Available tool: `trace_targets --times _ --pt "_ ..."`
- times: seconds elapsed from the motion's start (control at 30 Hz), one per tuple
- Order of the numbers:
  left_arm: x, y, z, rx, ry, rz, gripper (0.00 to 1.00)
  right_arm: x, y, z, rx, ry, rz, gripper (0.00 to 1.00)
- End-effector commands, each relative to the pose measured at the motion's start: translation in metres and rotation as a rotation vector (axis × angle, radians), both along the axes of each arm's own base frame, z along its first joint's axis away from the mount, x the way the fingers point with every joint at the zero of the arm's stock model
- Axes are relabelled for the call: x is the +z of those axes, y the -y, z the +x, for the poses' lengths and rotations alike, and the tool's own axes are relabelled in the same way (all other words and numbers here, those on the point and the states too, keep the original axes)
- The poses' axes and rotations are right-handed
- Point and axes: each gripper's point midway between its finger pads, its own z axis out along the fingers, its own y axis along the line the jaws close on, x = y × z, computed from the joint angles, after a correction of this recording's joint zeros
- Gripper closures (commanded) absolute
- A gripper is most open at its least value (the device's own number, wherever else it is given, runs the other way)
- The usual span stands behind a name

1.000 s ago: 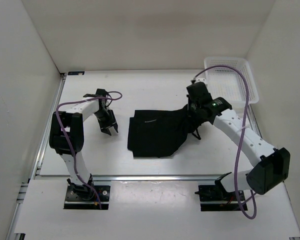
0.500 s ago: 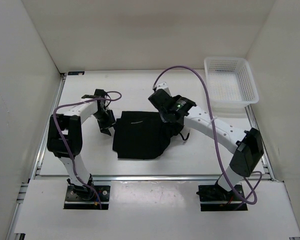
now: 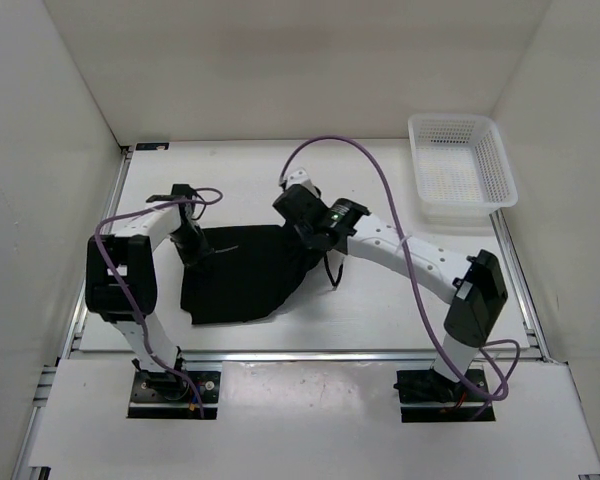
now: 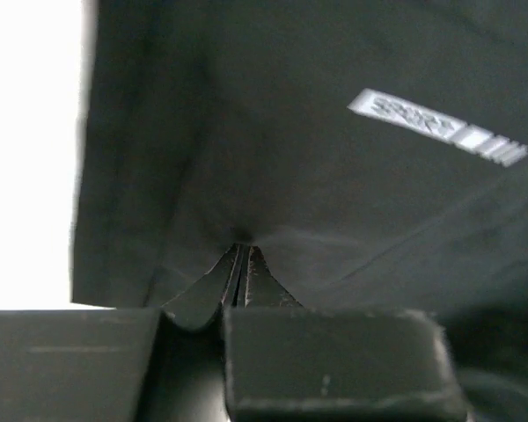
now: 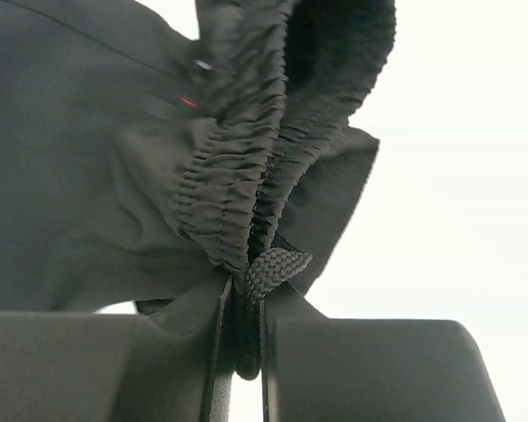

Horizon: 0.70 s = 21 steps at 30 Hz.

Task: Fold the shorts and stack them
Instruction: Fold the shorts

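The black shorts lie mostly flat on the table left of centre. My left gripper sits at their left edge, shut on a pinch of the fabric; a small white label shows ahead of the jaws. My right gripper is at the shorts' upper right corner, shut on the gathered waistband and the braided drawstring. The drawstring's loose end hangs right of the shorts.
A white mesh basket stands at the far right corner of the table. White walls close the table on three sides. A metal rail runs along the near edge. Purple cables loop above both arms.
The shorts have been dragged to the left across the table. My right gripper moved left with the waistband in it. My left gripper moved left and closed on the shorts' left edge.
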Motion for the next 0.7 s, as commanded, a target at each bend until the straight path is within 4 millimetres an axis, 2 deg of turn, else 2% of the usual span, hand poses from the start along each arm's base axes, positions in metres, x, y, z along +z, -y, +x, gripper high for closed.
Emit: trace_targets --times 0.0,0.1,0.13,0.2,0.23,0.27,0.47,0.5,0.6,0.67 --pt "0.026 -0.043 0.006 0.127 0.089 0.137 0.90 0.013 0.045 0.004 -0.109 0.026 0.041 1.00" --pt "0.024 -0.053 0.001 0.196 0.067 0.149 0.90 0.009 0.070 0.002 -0.160 0.023 0.051 1.00" --pt "0.023 -0.059 0.001 0.209 0.067 0.160 0.90 -0.004 0.083 -0.002 -0.172 0.003 0.021 1.00" --pt "0.015 -0.058 -0.004 0.216 0.035 0.161 0.90 -0.006 0.103 -0.003 -0.218 0.001 0.027 1.00" --pt "0.011 -0.055 -0.005 0.213 0.016 0.144 0.90 -0.016 0.115 -0.007 -0.234 -0.016 0.004 1.00" --pt "0.010 -0.052 -0.002 0.203 0.025 0.143 0.90 -0.014 0.123 -0.009 -0.252 -0.010 0.019 1.00" --pt "-0.006 0.011 -0.004 0.068 -0.019 0.062 0.90 -0.032 0.164 -0.016 -0.335 -0.036 0.005 1.00" --pt "-0.006 0.027 -0.001 0.033 -0.010 0.045 0.90 -0.035 0.165 -0.018 -0.336 -0.042 -0.003 1.00" --pt "-0.017 0.058 -0.004 -0.042 -0.041 0.025 0.90 -0.035 0.175 -0.020 -0.355 -0.039 0.002 1.00" --pt "-0.025 0.067 -0.003 -0.059 -0.062 0.030 0.90 -0.031 0.177 -0.020 -0.352 -0.026 -0.003 1.00"
